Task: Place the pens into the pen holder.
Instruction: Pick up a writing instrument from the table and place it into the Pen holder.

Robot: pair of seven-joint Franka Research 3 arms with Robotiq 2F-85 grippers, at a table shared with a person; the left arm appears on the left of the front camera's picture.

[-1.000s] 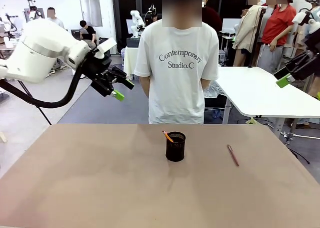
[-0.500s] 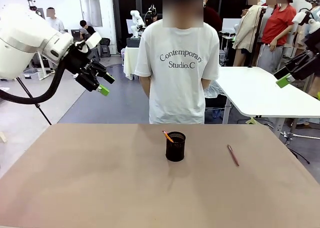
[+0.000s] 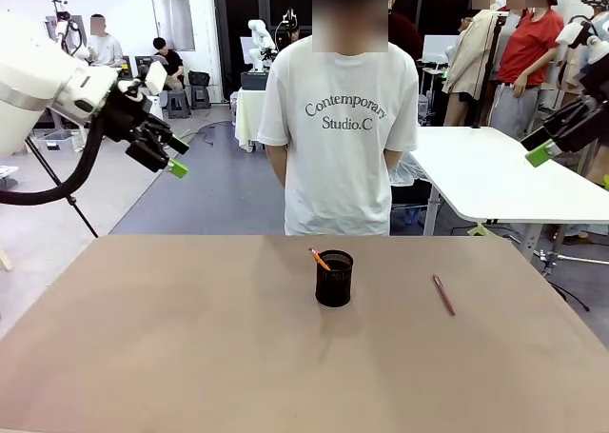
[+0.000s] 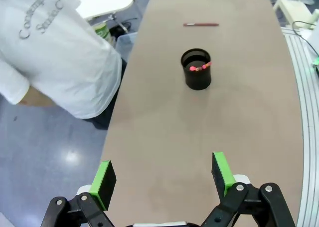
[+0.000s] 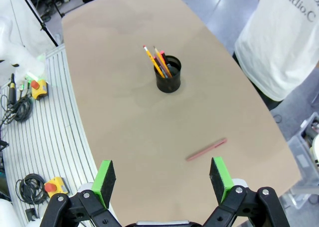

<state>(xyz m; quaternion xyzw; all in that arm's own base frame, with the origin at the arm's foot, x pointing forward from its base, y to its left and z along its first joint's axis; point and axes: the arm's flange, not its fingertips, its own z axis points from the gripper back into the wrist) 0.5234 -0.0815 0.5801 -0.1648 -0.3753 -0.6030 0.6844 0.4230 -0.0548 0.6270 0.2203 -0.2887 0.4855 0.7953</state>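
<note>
Several pencils lean in pen holder (image 3: 334, 283); maroon pen (image 3: 443, 295) lies on table (image 3: 190, 338).

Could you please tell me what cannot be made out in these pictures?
Front view: the dark mesh of the pen holder hides most of the pens in it; their number is unclear there.
Front view: the hands of the person are hidden behind the body.
Left wrist view: those pens are seen end-on with glaring tips; their colours are unclear.
All views: any print on the maroon pen is too small.

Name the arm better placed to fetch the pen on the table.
Right. The maroon pen lies right of the pen holder, nearer the open right gripper; the left gripper hangs far left.
</note>
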